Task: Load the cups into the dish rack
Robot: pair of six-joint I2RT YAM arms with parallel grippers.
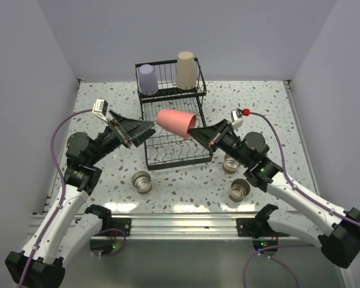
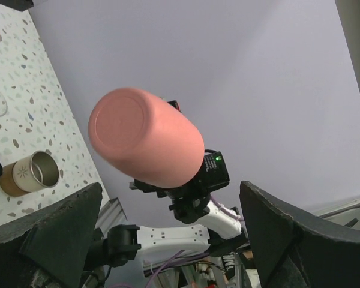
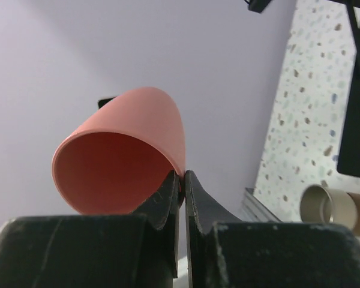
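Light is soft and even, from above; the counter (image 1: 186,186) shows only faint shadows. The top view is sharp, without glare. In my wrist views the pink cup (image 2: 147,141) is clear, but my left gripper (image 2: 171,187) at 5 and 7 o'clock and right gripper (image 3: 183,175) at 6 o'clock are almost black.

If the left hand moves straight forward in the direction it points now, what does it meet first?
Most likely the pink cup, closed bottom first: it lies centred ahead of the open left hand, held by its rim in the right hand. The gap between them is hard to judge.
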